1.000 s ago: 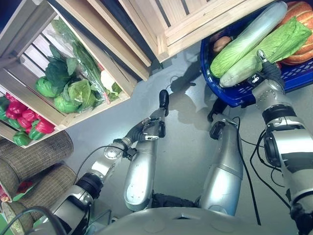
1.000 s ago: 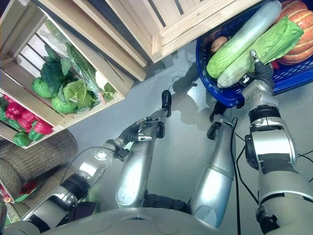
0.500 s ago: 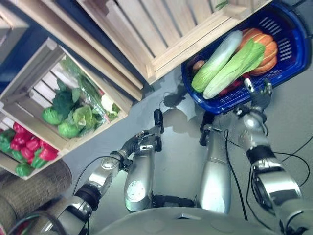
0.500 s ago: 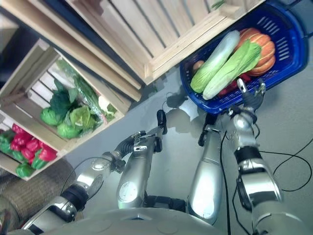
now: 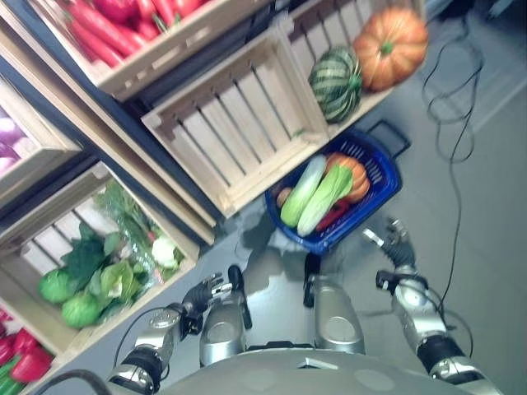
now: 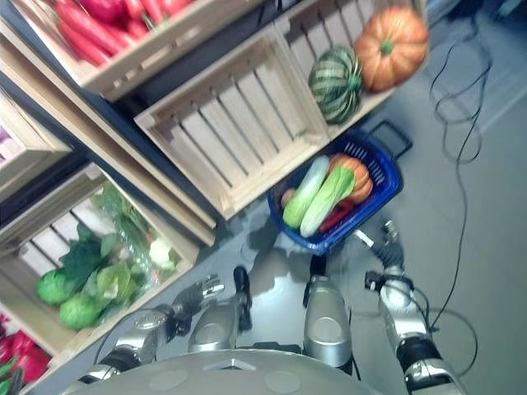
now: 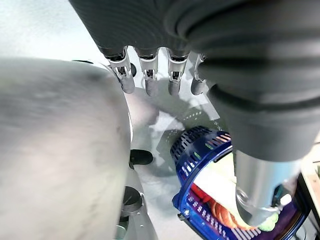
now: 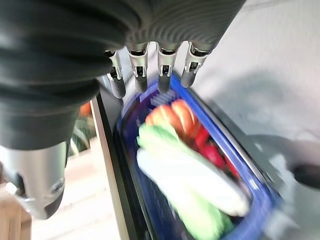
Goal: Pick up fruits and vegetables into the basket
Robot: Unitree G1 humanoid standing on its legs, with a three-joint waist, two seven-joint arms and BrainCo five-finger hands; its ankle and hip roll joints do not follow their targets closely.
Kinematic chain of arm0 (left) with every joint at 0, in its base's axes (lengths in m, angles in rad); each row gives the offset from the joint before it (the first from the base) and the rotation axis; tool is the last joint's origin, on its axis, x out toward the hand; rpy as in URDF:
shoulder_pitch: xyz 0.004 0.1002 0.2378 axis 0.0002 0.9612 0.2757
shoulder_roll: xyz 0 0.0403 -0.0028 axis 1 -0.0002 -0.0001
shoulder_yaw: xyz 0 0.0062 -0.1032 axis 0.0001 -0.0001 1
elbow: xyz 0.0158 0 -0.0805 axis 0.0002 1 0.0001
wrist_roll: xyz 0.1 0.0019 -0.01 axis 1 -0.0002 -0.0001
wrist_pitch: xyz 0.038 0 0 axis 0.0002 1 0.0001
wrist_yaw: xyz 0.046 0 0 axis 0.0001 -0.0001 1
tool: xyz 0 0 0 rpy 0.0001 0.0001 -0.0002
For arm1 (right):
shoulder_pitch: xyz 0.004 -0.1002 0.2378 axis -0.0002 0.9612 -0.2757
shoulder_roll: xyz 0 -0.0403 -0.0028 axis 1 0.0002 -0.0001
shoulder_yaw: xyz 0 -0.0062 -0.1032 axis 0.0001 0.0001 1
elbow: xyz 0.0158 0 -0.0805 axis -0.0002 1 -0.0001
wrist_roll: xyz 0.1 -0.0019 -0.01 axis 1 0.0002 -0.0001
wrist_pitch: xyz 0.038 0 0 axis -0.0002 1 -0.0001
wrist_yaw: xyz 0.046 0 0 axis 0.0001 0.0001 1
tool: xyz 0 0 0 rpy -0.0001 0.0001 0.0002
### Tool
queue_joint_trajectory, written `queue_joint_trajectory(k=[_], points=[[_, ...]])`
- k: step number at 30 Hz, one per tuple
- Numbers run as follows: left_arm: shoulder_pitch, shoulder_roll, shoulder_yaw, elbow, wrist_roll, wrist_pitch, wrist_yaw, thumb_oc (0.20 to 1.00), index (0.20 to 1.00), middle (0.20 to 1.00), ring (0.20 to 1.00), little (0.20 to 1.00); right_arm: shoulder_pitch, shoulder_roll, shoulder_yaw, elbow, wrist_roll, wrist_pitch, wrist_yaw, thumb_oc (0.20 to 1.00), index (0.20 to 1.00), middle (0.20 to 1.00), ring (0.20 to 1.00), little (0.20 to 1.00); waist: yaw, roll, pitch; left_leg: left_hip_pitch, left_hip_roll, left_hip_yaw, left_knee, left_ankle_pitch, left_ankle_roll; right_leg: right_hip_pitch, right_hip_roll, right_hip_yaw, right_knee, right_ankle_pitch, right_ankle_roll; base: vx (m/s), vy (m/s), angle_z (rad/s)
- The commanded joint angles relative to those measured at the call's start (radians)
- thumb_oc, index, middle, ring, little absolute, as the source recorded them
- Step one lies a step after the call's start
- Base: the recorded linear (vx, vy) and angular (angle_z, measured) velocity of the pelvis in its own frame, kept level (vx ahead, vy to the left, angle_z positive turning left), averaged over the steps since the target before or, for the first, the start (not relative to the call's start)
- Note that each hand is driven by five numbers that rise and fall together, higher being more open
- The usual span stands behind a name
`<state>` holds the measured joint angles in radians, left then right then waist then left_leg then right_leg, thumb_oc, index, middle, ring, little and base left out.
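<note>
Right hand (image 5: 394, 239) hangs just beside the near rim of the blue basket (image 5: 380, 193), fingers (image 8: 161, 75) straight and relaxed, holding nothing; its wrist view looks past them into the basket. Left hand (image 5: 207, 290) is low at the robot's left, above the grey floor (image 5: 486, 206), fingers (image 7: 149, 80) likewise extended and empty.

Basket: standing on the floor against the foot of the wooden shelving, with a black handle (image 5: 387, 136) lying at its far side. Inside lie two long pale-green Chinese cabbages (image 5: 314, 191) side by side, an orange pumpkin (image 5: 354, 174) touching them on the far side, something red (image 5: 333, 216) under the cabbages, and a small brownish item (image 5: 284, 196) at the end nearest the shelving, too small to identify.

Shelving: a slatted wooden crate (image 5: 239, 123) stands directly behind the basket. The crate beside it holds a striped green squash (image 5: 335, 82) and a second orange pumpkin (image 5: 389, 37), touching. An upper crate holds red vegetables (image 5: 123, 25); their kind cannot be told. A lower crate to the robot's left holds leafy greens (image 5: 99, 267), round green cabbages (image 5: 62, 296) and a white cauliflower (image 5: 167, 251). Red peppers (image 5: 20, 358) show at the lower left edge.
</note>
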<state>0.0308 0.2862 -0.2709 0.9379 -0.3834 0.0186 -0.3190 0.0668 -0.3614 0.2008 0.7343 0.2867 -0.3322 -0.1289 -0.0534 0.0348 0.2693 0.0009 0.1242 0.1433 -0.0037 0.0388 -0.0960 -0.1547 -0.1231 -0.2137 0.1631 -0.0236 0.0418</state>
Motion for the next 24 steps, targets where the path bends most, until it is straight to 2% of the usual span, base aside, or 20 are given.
queue_joint_trajectory(k=[1,5,9,13,16,20,22,24], points=[[0.020,-0.010,0.008,0.053,0.060,0.018,-0.006,1.000,1.000,1.000,1.000,1.000,0.003,0.019,0.053,0.023,-0.082,0.032,0.118,1.000,1.000,1.000,1.000,1.000,0.011,-0.006,-0.028,-0.046,-0.017,-0.019,0.024,-0.025,0.032,0.077,-0.032,-0.002,-0.009,-0.038,0.065,0.07,0.034,0.01],[-0.011,-0.026,0.003,0.129,0.079,0.022,-0.013,1.000,1.000,1.000,1.000,1.000,-0.014,0.056,0.095,0.151,-0.072,0.098,0.195,1.000,1.000,1.000,1.000,1.000,0.022,-0.012,-0.071,-0.009,-0.012,-0.020,-0.002,-0.022,0.029,0.125,-0.037,-0.010,-0.049,-0.025,0.073,0.03,0.035,0.02],[-0.040,-0.045,0.007,0.198,0.084,0.050,-0.018,1.000,1.000,1.000,1.000,1.000,-0.048,0.104,0.087,0.319,0.046,0.238,0.338,1.000,1.000,1.000,1.000,1.000,0.035,-0.014,-0.097,0.029,-0.004,-0.008,-0.030,-0.017,0.023,0.175,-0.044,-0.023,-0.094,-0.009,0.079,0.01,0.038,0.03],[-0.056,-0.067,0.019,0.271,0.086,0.044,-0.007,1.000,1.000,1.000,1.000,1.000,-0.073,0.127,0.062,0.448,0.019,0.315,0.370,1.000,1.000,1.000,1.000,1.000,0.038,-0.012,-0.121,0.060,-0.004,0.006,-0.046,-0.020,0.022,0.208,-0.047,-0.028,-0.126,0.002,0.083,0.03,0.035,0.03],[-0.065,-0.084,0.035,0.301,0.084,0.074,-0.011,1.000,1.000,1.000,1.000,1.000,-0.075,0.140,0.031,0.520,0.058,0.426,0.452,1.000,1.000,1.000,1.000,1.000,0.042,-0.009,-0.137,0.081,-0.008,0.013,-0.049,-0.026,0.022,0.233,-0.052,-0.037,-0.151,0.012,0.085,0.04,0.050,-0.02],[-0.062,-0.093,0.053,0.325,0.117,0.100,-0.011,1.000,1.000,1.000,1.000,1.000,-0.076,0.137,0.006,0.560,0.047,0.455,0.456,1.000,1.000,1.000,1.000,1.000,0.043,-0.007,-0.156,0.104,-0.011,0.024,-0.055,-0.031,0.021,0.259,-0.050,-0.046,-0.186,0.028,0.087,0.03,0.030,-0.01],[-0.066,-0.092,0.059,0.329,0.124,0.126,-0.011,1.000,1.000,1.000,1.000,1.000,-0.074,0.130,0.007,0.573,0.020,0.465,0.490,1.000,1.000,1.000,1.000,1.000,0.043,-0.008,-0.162,0.114,-0.012,0.027,-0.059,-0.034,0.019,0.269,-0.047,-0.048,-0.196,0.029,0.086,0.00,0.015,-0.04],[-0.071,-0.094,0.059,0.333,0.145,0.123,-0.004,1.000,1.000,1.000,1.000,1.000,-0.073,0.130,0.008,0.579,0.011,0.466,0.495,1.000,1.000,1.000,1.000,1.000,0.045,-0.010,-0.165,0.119,-0.012,0.029,-0.058,-0.037,0.019,0.276,-0.047,-0.051,-0.196,0.027,0.086,0.00,0.006,-0.02]])
